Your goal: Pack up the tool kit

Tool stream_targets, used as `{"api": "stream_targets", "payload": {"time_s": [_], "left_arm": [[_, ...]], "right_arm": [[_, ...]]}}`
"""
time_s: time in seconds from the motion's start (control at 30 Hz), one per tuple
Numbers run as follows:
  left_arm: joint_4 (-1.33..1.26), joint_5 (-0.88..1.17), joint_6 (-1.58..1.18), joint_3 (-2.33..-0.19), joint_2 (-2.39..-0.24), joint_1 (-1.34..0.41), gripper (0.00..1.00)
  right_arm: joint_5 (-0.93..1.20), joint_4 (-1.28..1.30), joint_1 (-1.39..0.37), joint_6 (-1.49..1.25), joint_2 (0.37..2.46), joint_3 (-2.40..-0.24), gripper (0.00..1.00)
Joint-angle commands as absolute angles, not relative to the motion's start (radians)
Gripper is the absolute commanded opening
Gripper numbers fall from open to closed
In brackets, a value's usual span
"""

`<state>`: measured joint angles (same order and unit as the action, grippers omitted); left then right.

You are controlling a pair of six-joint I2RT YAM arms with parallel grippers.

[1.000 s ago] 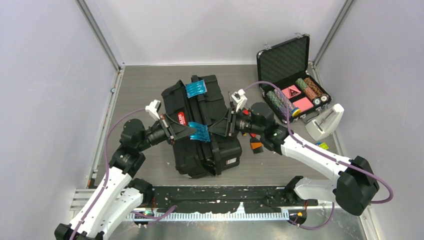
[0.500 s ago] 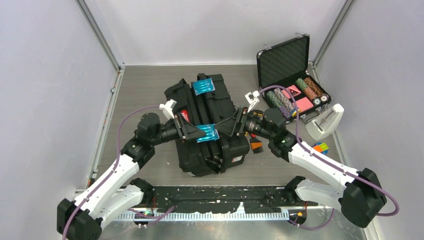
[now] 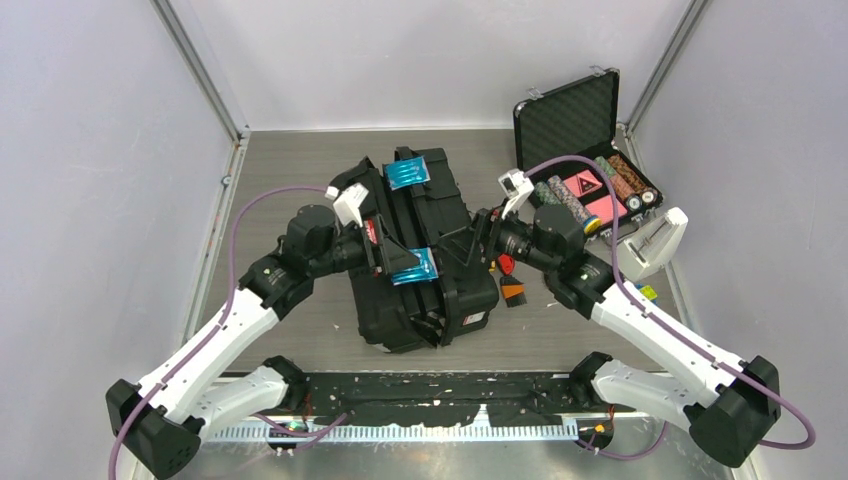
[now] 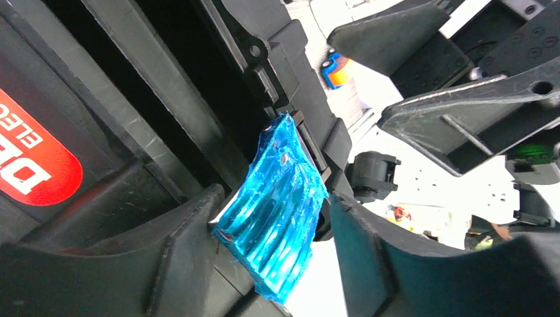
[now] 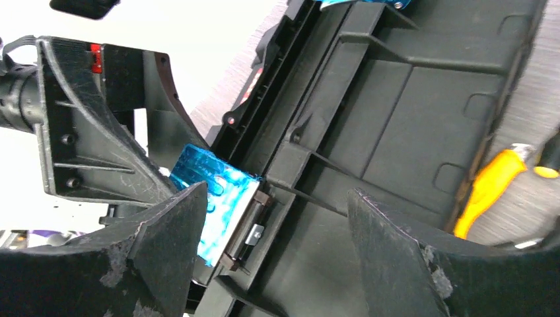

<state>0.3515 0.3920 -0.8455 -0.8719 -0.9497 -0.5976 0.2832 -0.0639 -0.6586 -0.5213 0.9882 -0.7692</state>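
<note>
The tool kit (image 3: 440, 290) is a large black toolbox, closed, in the middle of the table, with two blue latches. The far latch (image 3: 408, 172) is free. The near latch (image 3: 414, 266) (image 4: 280, 211) sticks up between the fingers of my left gripper (image 3: 393, 262) (image 4: 276, 197), which is open; the latch touches one finger and is clear of the other. My right gripper (image 3: 470, 248) (image 5: 277, 191) is open over the box's ribbed side, with the same latch (image 5: 212, 193) beside its left finger. Right of the box lie a red tool (image 3: 505, 264) and a yellow-handled tool (image 5: 490, 186).
An open foam-lined case of poker chips (image 3: 590, 170) stands at the back right. A white block (image 3: 650, 245) and a small multicoloured piece (image 3: 645, 292) lie near the right wall. An orange-and-black piece (image 3: 513, 292) sits by the box's right side.
Both grippers have opened; the left was shut on the near blue latch. Both arms and the toolbox have shifted a little to the right and away.
</note>
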Motion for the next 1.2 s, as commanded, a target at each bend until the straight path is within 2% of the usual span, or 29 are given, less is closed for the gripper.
{"api": "stream_targets", "payload": {"time_s": [0.0, 0.07, 0.3, 0.5, 0.67, 0.83, 1.0, 1.17], "left_arm": [[0.454, 0.328, -0.758, -0.923, -0.962, -0.601, 0.67], [0.462, 0.331, -0.750, -0.935, -0.968, -0.601, 0.76], [0.495, 0.298, -0.721, -0.953, -0.975, -0.601, 0.83], [0.542, 0.238, -0.687, -0.981, -0.960, -0.601, 0.91], [0.588, 0.186, -0.663, -1.002, -0.948, -0.601, 0.98], [0.682, 0.074, -0.616, -1.075, -0.934, -0.598, 1.00], [0.777, -0.095, -0.561, -1.135, -0.940, -0.599, 1.00], [0.850, -0.267, -0.520, -1.184, -0.978, -0.598, 1.00]], "right_arm": [[0.196, 0.051, -0.656, -0.387, 0.983, -0.892, 0.82], [0.177, 0.104, -0.656, -0.356, 1.020, -0.958, 0.82], [0.150, 0.271, -0.677, -0.276, 1.227, -1.190, 0.81], [0.014, 0.409, -0.740, -0.216, 1.399, -1.386, 0.80], [-0.090, 0.474, -0.778, -0.181, 1.511, -1.456, 0.76], [-0.156, 0.511, -0.787, -0.167, 1.568, -1.485, 0.70], [-0.177, 0.522, -0.791, -0.163, 1.593, -1.486, 0.60], [-0.178, 0.522, -0.796, -0.165, 1.602, -1.487, 0.56]]}}
